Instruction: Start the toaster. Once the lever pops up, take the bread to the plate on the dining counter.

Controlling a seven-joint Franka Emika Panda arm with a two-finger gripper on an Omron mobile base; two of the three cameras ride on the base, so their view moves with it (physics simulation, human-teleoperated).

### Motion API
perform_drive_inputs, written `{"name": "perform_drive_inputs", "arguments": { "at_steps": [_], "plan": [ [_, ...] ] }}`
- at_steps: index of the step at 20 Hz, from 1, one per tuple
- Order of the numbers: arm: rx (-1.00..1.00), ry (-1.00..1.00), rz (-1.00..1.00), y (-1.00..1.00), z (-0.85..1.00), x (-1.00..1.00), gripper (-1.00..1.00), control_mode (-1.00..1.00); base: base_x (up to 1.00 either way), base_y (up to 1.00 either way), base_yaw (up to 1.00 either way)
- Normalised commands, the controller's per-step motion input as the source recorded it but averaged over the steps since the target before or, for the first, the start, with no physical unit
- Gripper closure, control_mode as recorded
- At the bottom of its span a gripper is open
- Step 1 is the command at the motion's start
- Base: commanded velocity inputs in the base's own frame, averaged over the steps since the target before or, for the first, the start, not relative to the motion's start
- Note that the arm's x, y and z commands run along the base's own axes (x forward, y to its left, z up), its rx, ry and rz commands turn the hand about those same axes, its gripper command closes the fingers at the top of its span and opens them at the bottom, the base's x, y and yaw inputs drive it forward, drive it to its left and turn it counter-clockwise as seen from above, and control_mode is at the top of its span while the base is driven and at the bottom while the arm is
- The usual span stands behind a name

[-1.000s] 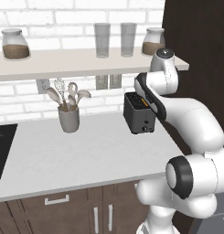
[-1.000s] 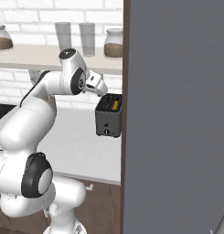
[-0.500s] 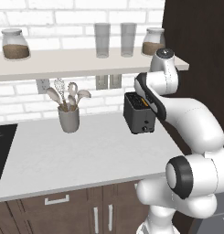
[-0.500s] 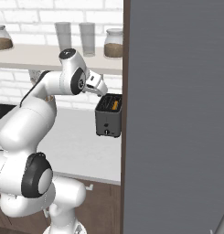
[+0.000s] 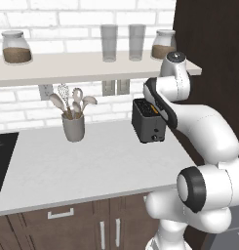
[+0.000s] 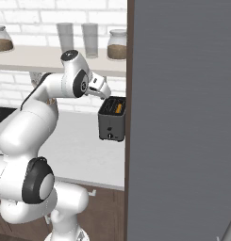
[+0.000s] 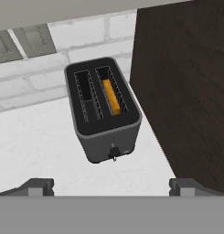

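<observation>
Two slots run along the top of the toaster [image 7: 103, 109], and the right one holds the bread [image 7: 112, 97], sunk deep so that just its orange-brown top edge shows; that is why I cannot lift it yet. The toaster stands on the white desk [image 5: 82, 161], close against the brick wall and just beside the tall dark cabinet [image 7: 186, 87], which leaves me little room on that side. My fingers [image 7: 111, 186] are spread wide apart and hold nothing, hovering above and in front of the toaster so the hand camera looks down on both the slots and the small lever [image 7: 113, 152] low on the front face. I judge the starting step is already done: the lever is down and I wait for it to pop up, so I hang over the front end rather than over the slice. A grey utensil cup [image 5: 73, 128] stands well apart to the left.
</observation>
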Motion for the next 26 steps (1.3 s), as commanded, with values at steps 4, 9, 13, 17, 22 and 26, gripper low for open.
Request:
{"name": "perform_drive_inputs", "arguments": {
  "at_steps": [4,9,13,17,22,26],
  "plan": [
    [0.0,0.0,0.0,0.0,0.0,0.0,-1.0,-1.0,0.0,0.0,0.0],
    [0.0,0.0,0.0,0.0,0.0,0.0,-1.0,-1.0,0.0,0.0,0.0],
    [0.0,0.0,0.0,0.0,0.0,0.0,-1.0,-1.0,0.0,0.0,0.0],
    [0.0,0.0,0.0,0.0,0.0,0.0,-1.0,-1.0,0.0,0.0,0.0],
    [0.0,0.0,0.0,0.0,0.0,0.0,-1.0,-1.0,0.0,0.0,0.0],
    [0.0,0.0,0.0,0.0,0.0,0.0,-1.0,-1.0,0.0,0.0,0.0]
  ]
}}
